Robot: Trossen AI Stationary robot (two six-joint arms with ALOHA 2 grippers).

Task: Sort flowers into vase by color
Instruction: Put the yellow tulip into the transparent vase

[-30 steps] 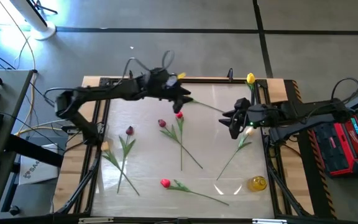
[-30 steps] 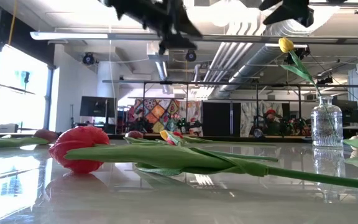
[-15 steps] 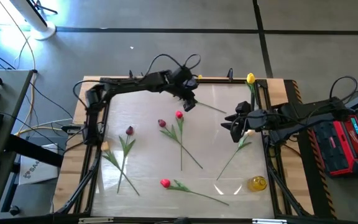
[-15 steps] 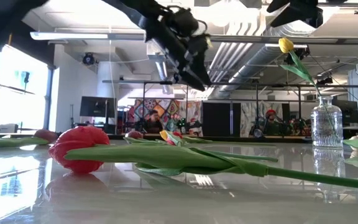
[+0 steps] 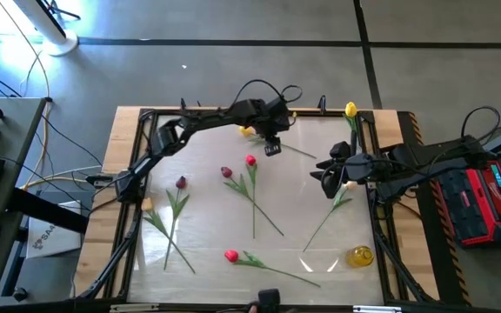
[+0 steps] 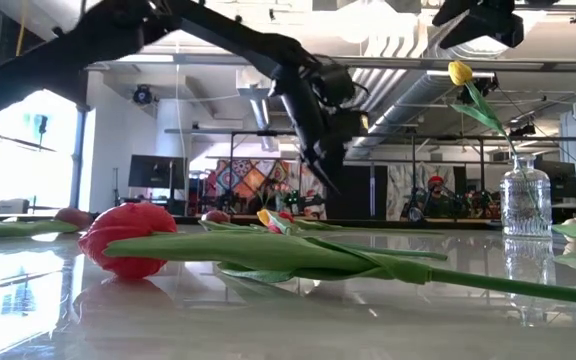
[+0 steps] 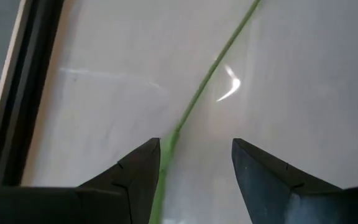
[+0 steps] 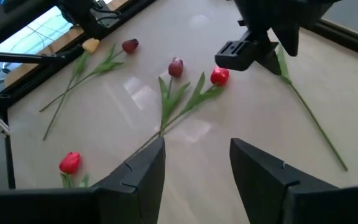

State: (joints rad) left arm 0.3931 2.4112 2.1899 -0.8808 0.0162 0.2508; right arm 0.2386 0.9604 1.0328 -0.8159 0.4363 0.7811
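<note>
here your left gripper [image 7: 194, 163] hangs with its dark wedge-shaped fingers apart over the far middle of the glossy table [image 5: 207, 235], a thin green stem [image 7: 199, 93] running past one finger. that yellow flower [image 5: 247, 131] lies flat, head toward the far left, stem slanting to the right. your right gripper [image 8: 196, 163] waits spread open at the right side. a yellow tulip [image 6: 460, 72] stands upright in the ribbed glass vase [image 6: 526, 200] at the far right corner.
</note>
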